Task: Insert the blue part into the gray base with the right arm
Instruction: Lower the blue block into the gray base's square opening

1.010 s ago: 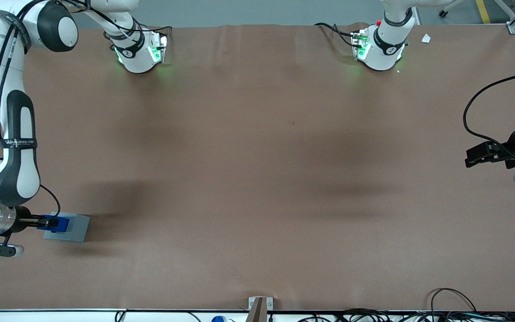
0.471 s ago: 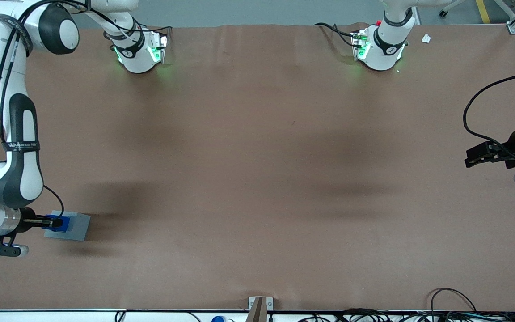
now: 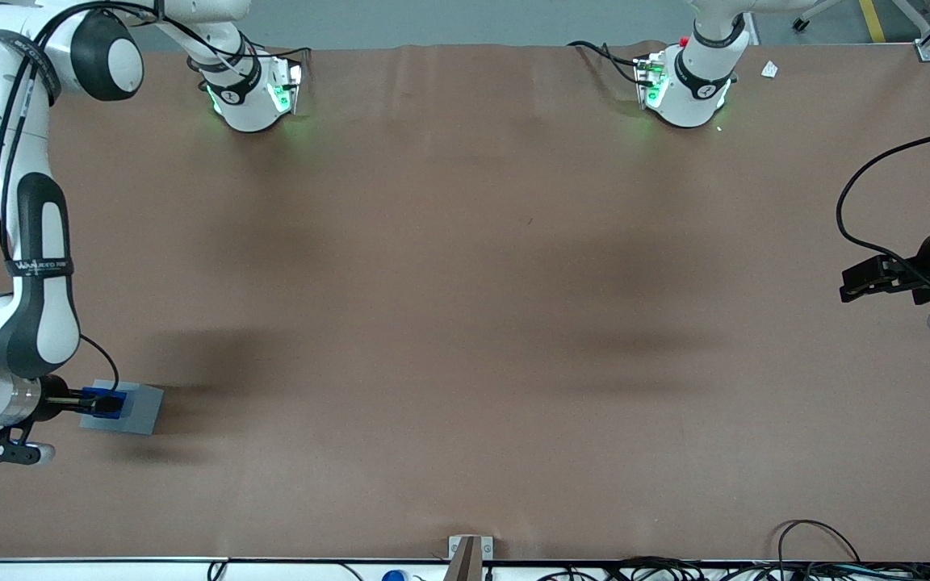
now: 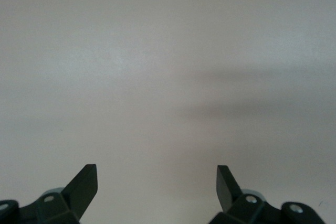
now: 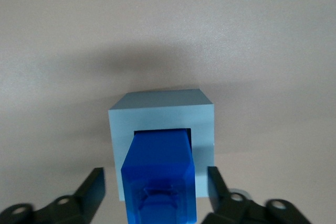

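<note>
Blue part [image 5: 160, 174] in gray base [image 5: 202, 119] recess; fingers [image 5: 97, 183] spread wide (touching nothing).

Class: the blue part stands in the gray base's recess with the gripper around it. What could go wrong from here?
1. The gripper has its jaws open close beside the blue part; a slanted retreat could clip and tilt it.
2. The part sticks up out of the gray base, so it may not be fully seated.
</note>
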Controlling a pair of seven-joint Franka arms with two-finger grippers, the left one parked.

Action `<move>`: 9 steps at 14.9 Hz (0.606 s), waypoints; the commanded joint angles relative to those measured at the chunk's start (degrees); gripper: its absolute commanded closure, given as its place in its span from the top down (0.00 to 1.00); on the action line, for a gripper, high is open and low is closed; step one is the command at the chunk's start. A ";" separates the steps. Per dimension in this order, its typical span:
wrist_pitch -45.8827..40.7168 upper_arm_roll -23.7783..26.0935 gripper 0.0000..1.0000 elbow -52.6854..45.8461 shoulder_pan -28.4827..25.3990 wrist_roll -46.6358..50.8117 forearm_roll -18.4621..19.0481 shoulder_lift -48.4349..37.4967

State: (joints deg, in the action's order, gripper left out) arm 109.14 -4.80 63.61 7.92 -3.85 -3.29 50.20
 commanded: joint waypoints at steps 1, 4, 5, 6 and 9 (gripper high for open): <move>0.46 0.93 1.00 -0.06 1.04 -0.01 -0.66 -0.02; 0.37 0.93 1.00 0.02 0.34 0.34 -0.84 -0.11; 0.37 0.93 1.00 0.02 0.25 0.34 -1.01 -0.11; 0.37 0.93 1.00 0.02 0.34 0.25 -1.02 -0.11; 0.37 0.93 1.00 0.02 0.25 0.34 -0.93 -0.11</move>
State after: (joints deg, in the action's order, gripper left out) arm 109.40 -4.32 63.60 7.86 -3.85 -3.42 50.29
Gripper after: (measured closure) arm 0.000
